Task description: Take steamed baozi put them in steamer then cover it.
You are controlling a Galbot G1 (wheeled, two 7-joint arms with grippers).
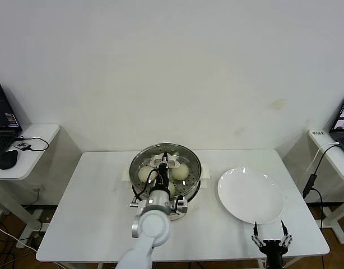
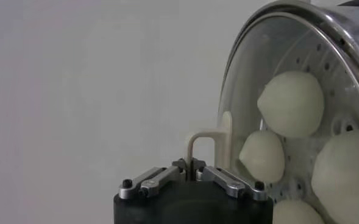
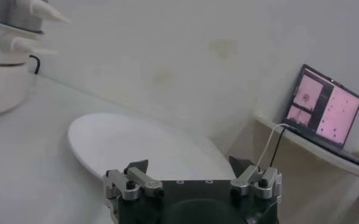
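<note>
steamer (image 1: pixel 190 168): shiny polished steel, perforated tray inside
lid (image 2: pixel 252 91): clear glass, looking glossy, cream plastic handle
baozi (image 2: pixel 292 103): smooth, matt dough
plate (image 1: pixel 251 195): glossy white, looking ceramic
table (image 1: pixel 99 207): plain matt white

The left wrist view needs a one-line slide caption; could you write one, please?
Left gripper shut on the glass lid's cream handle, lid over baozi in the steamer.

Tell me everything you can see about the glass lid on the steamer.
The glass lid is round, clear glass with a shiny steel rim and a cream loop handle at its centre. It sits flat on the steamer, near the middle of the white table. Four cream-white baozi show through it on the perforated tray. The left gripper is shut on the handle.
</note>
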